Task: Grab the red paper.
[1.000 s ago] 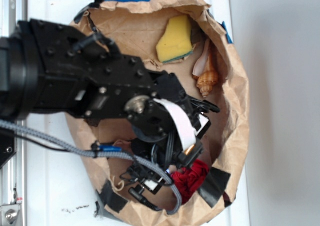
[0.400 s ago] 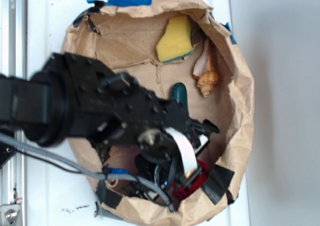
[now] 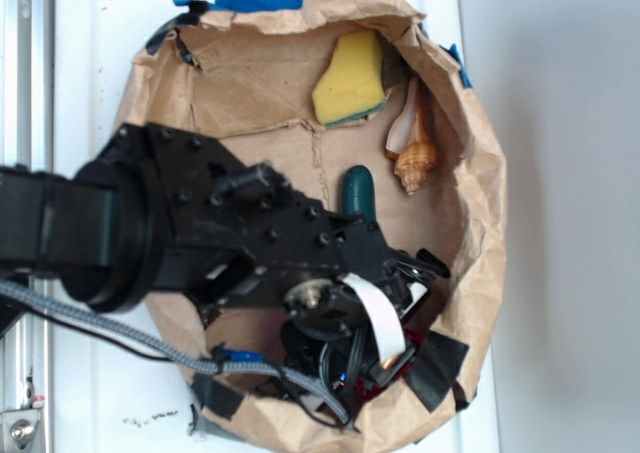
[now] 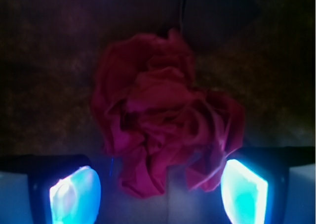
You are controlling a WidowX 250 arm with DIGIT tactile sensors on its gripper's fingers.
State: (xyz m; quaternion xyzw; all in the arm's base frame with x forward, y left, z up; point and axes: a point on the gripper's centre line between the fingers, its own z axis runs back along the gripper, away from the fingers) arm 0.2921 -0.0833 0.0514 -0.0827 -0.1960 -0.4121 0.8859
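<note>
Hand (image 4: 159, 189): standing wide open in the wrist view, its two glowing fingertips (image 4: 75, 194) sitting well apart at the bottom corners. Nothing is being held. In the exterior view the hand is lying hidden under the black arm (image 3: 200, 233), so its spread cannot be told from there.

Red paper (image 4: 165, 135): a crumpled, lumpy wad lying between the fingertips and just ahead of them. Its lower folds are reaching down into the gap; the fold nearest the right-hand fingertip is sitting just beside it, and whether they are touching cannot be told. In the exterior view only a sliver of red (image 3: 372, 387) is showing beneath the wrist.

Paper-bag tray (image 3: 480, 223): brown, crumpled walls patched with black and blue tape, surrounding the hand and resting on the white worktop (image 3: 90, 73).

Yellow sponge (image 3: 350, 78): lying at the far end of the tray from the hand.

Seashell (image 3: 414, 143): lying just beside the sponge, well apart from the hand.

Dark green object (image 3: 359, 193): poking out from behind the arm, nearer the hand than the shell.
</note>
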